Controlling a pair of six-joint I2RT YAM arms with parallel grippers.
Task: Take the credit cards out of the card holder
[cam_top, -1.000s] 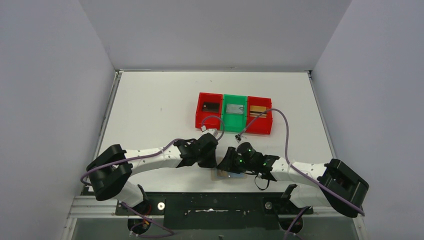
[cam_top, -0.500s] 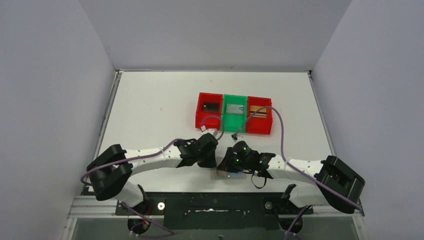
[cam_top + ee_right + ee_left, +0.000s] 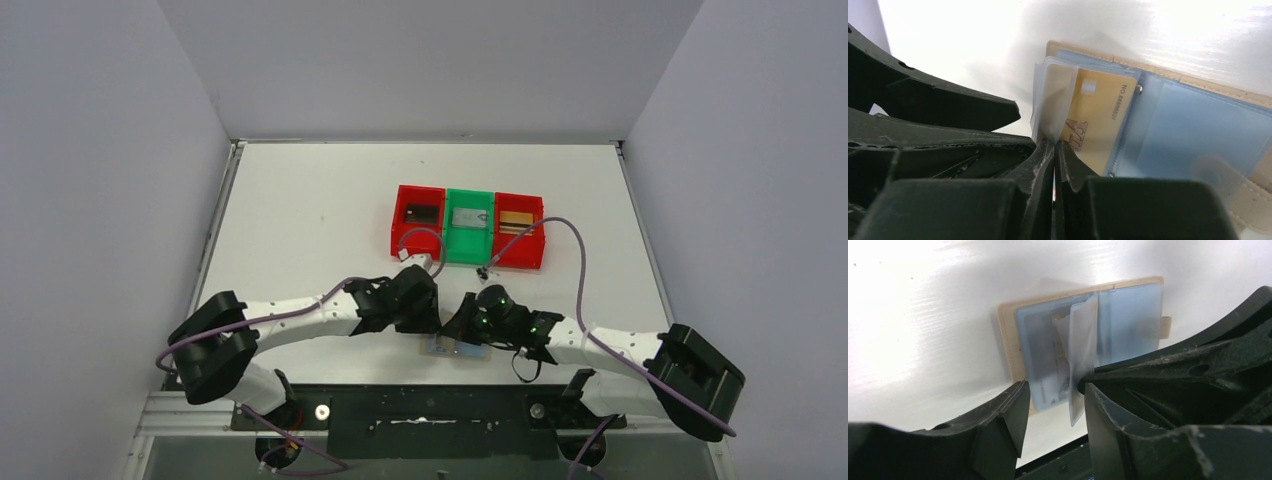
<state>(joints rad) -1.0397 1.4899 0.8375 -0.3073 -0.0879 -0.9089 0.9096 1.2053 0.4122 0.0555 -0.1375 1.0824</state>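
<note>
On the white desk [image 3: 300, 200], the left gripper [image 3: 1055, 390] hangs partly open and empty over the tan bifold card holder [image 3: 1128, 322]. The holder lies open at the near edge, with a gold plastic card [image 3: 1098, 115] in its pale blue pocket. The right gripper [image 3: 1054, 147] is closed, pinching a clear plastic sleeve [image 3: 1050, 95]. Farther back, the left red plastic tray [image 3: 398, 225] holds a dark card [image 3: 421, 213], the green tray [image 3: 468, 250] a grey card [image 3: 468, 217], and the right red tray [image 3: 520, 257] a tan card [image 3: 516, 217].

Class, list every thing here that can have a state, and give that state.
Left gripper, open, holding nothing.
Right gripper, shut on the clear sleeve.
Clear sleeve, lifted off the holder.
Card holder, open and lying flat.
Gold card, in the holder, not yet out.
Trays, each holding one flat item.
</note>
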